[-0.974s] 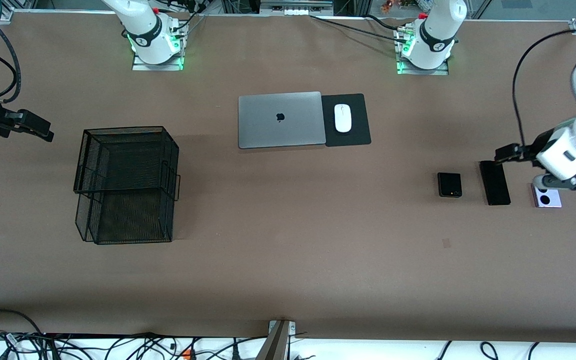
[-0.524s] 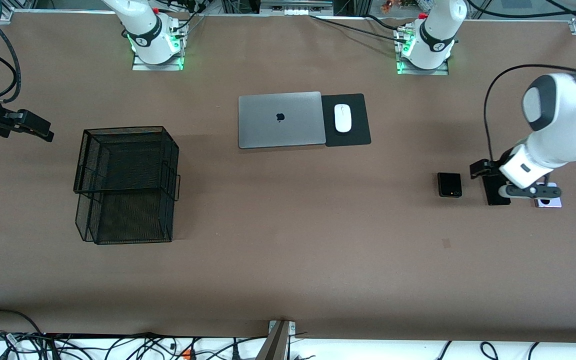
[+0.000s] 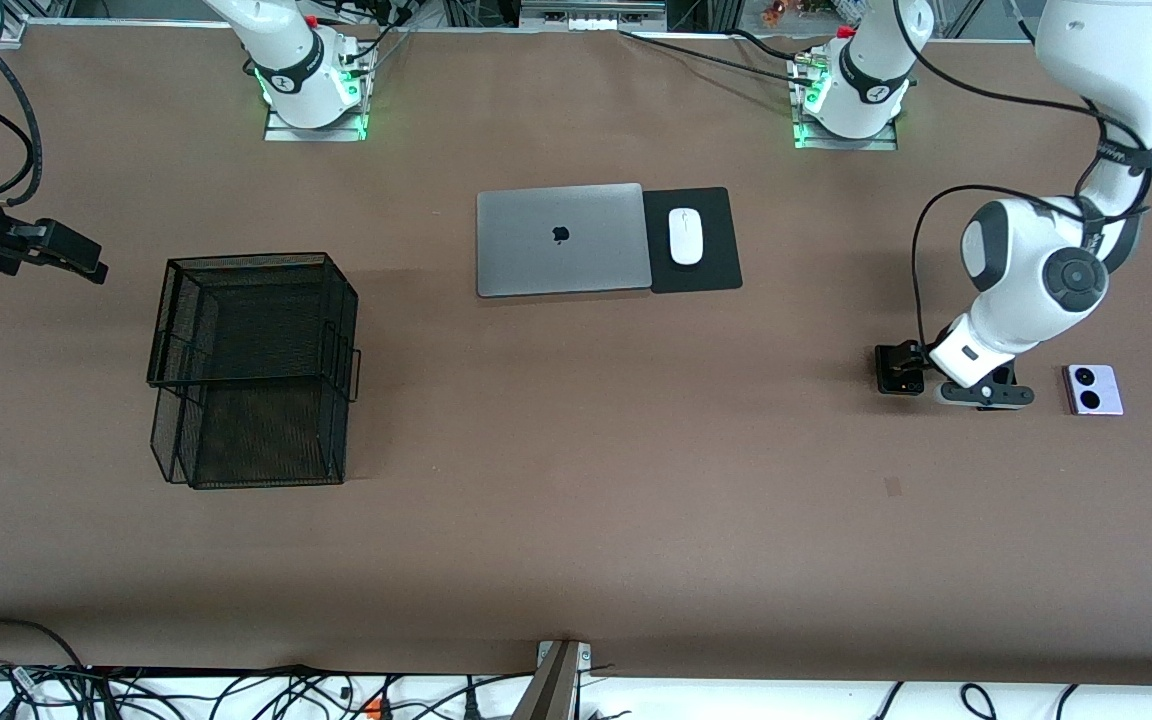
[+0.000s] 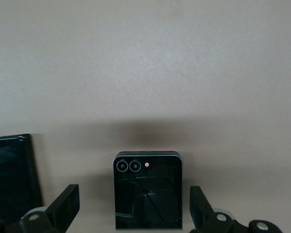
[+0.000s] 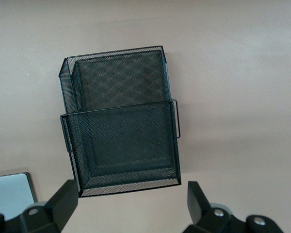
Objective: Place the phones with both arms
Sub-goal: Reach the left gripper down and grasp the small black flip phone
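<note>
The squarish black folded phone [image 3: 888, 383] lies on the brown table toward the left arm's end. My left gripper [image 3: 904, 366] is over it, open. In the left wrist view the phone [image 4: 147, 190] lies between the two spread fingers [image 4: 63, 206], not touched. The long slim black slab [image 4: 12, 177] lies beside it; in the front view the left hand hides most of it. The lilac-white phone [image 3: 1093, 389] with two black lenses lies uncovered beside the slab, toward the table's end. My right gripper [image 3: 61, 252] waits open and empty in the air at the right arm's end of the table, and in the right wrist view [image 5: 131, 213] it is above the basket.
A black mesh basket [image 3: 251, 370] stands toward the right arm's end; it also shows in the right wrist view [image 5: 119, 121]. A closed silver laptop [image 3: 561, 240] and a white mouse [image 3: 685, 236] on a black mat [image 3: 716, 272] lie mid-table near the bases.
My left arm has come down almost straight over the black folded phone, uncovering the lilac phone. The right arm has not moved.
</note>
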